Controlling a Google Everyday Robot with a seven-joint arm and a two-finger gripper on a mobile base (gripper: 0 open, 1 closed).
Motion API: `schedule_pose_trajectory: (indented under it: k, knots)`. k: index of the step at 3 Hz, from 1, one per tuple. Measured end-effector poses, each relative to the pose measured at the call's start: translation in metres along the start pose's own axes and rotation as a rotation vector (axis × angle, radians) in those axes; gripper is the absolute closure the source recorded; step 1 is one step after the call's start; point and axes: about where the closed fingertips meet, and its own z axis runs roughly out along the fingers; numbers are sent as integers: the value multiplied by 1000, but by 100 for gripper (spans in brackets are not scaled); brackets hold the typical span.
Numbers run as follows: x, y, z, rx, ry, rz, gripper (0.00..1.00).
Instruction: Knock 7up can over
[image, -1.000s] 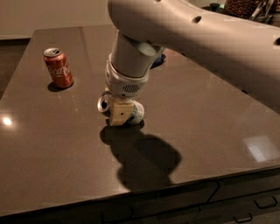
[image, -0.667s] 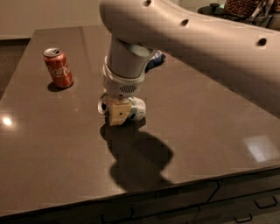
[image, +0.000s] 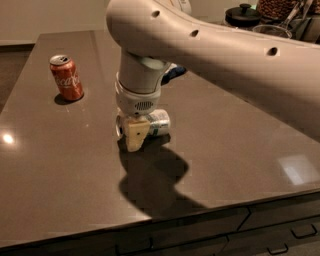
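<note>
The 7up can (image: 158, 123), pale silvery-green, lies on its side on the dark brown table (image: 60, 165) near the middle. My gripper (image: 135, 137) points straight down from the white wrist (image: 138, 100) and sits right against the can's left end, partly covering it. The big white arm (image: 225, 55) reaches in from the upper right and hides the table behind it.
A red cola can (image: 67, 77) stands upright at the back left. A blue thing (image: 175, 72) shows behind the arm. A dark pot (image: 242, 14) and kitchenware stand at the far right. The table's front edge (image: 150, 220) has drawers below.
The arm's upper part has swung to the left across the view. The gripper stays down at the can, which lies at about the same spot.
</note>
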Motion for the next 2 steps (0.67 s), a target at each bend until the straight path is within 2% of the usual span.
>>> schedule_pose_trajectory:
  k: [1, 2]
  knots:
    - [-1, 0, 0, 0, 0, -1, 0]
    - [-1, 0, 0, 0, 0, -1, 0]
